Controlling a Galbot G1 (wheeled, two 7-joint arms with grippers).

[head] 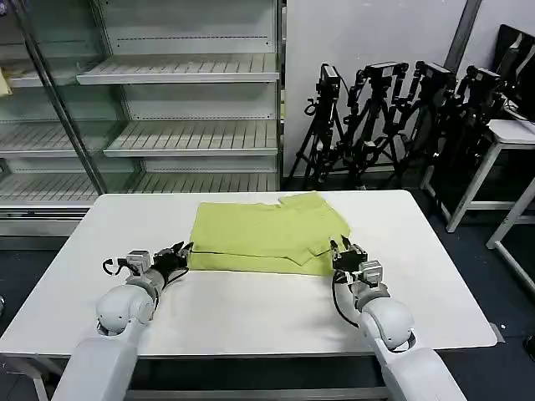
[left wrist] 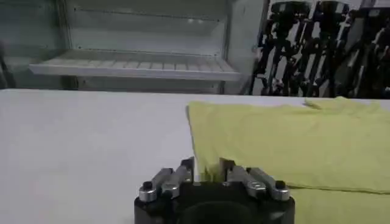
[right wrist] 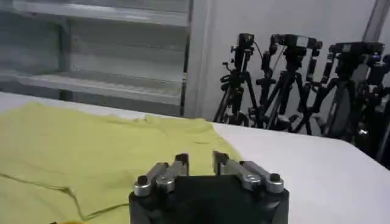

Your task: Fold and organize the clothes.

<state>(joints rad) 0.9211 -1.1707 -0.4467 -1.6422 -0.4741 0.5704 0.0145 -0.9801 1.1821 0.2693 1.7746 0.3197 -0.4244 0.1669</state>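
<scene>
Both open tools, left point(head: 178, 253) and right point(head: 343, 251), flank the shirt's point(head: 267, 230) near hem (part-folded), ready to pinch.

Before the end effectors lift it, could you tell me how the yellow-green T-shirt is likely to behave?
The T-shirt lies flat in folded layers on the white table, so it is probably thin and floppy and would sag between the left end effector and right end effector. It looks light. Pushed, its loose layers would likely bunch or slide apart rather than move as one.
</scene>
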